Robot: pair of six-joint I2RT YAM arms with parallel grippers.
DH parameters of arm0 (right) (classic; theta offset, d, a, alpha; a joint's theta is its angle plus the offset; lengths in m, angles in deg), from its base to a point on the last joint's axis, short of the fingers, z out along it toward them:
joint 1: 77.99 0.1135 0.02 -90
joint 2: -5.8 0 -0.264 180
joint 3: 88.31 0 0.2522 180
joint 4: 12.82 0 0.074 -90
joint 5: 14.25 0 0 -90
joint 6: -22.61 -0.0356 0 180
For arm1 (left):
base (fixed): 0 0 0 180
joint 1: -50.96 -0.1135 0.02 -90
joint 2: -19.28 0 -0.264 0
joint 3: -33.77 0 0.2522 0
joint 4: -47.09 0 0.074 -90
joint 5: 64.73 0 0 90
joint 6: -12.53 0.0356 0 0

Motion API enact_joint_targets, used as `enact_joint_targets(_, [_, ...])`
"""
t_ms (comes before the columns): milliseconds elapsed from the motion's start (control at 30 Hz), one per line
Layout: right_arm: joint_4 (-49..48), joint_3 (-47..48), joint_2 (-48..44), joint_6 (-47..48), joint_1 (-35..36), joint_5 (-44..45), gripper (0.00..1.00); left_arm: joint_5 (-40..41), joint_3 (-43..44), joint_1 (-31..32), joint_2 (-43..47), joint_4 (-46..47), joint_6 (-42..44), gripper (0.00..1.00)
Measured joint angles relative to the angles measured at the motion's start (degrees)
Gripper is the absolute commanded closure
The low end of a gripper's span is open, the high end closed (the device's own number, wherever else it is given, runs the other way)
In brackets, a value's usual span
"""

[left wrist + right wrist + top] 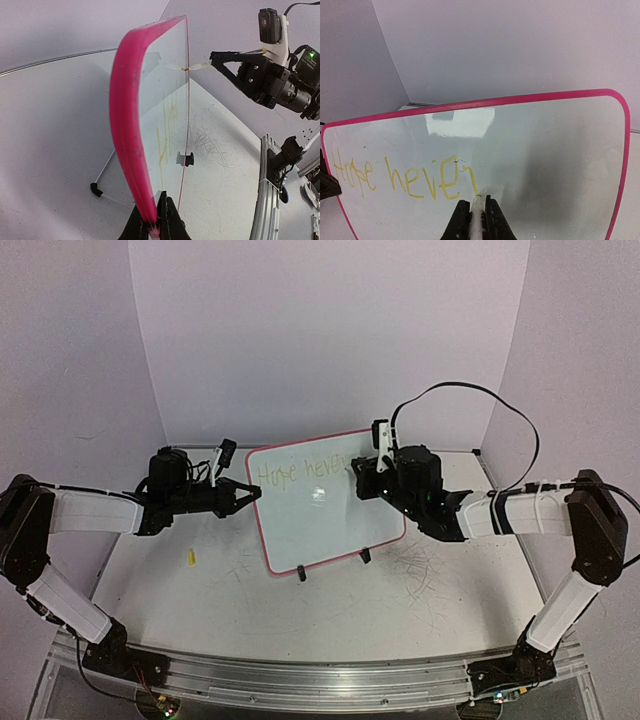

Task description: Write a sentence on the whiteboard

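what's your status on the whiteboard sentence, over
Left gripper shut on whiteboard left edge. Right gripper shut on marker, tip on board. Sentence reads "Hope never" so far. Nothing blocking the blank area.

The whiteboard [335, 525] is a white rectangle with rounded corners and a thin pink-red frame. It stands leaning back on two small black clip feet [301, 575] on the worktop [200, 620], turned slightly so its right side sits further back. The left pincer [245, 492] is clamped on its left edge. The sentence [300, 473] is yellow handwriting in one line reading "Hope never", with a rough last letter. It runs across the upper face from near the left frame to about mid-width.
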Motion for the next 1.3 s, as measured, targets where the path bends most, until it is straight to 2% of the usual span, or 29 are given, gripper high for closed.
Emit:
enact_joint_targets(367, [0.4, 3.8, 0.9, 1.1, -0.2, 0.0, 1.00, 0.0, 0.0, 0.0, 0.0, 0.0, 0.1, 1.00])
enact_joint_targets(767, [-0.3, 3.0, 0.4, 0.2, -0.3, 3.1, 1.00, -0.1, 0.0, 0.0, 0.0, 0.0, 0.1, 1.00])
enact_joint_targets(1000, [-3.5, -8.9, -10.6, 1.5, -0.9, -4.2, 1.00, -0.2, 0.0, 0.1, 0.0, 0.0, 0.6, 1.00])
enact_joint_targets(1133, [-3.5, -10.7, -15.3, 3.7, -1.0, -6.8, 1.00, -0.2, 0.0, 0.2, 0.0, 0.0, 0.6, 1.00])
enact_joint_targets(1300, [-1.4, -10.7, -16.1, 6.2, -1.0, -7.5, 1.00, -0.1, 0.0, 0.2, 0.0, 0.0, 0.6, 0.98])
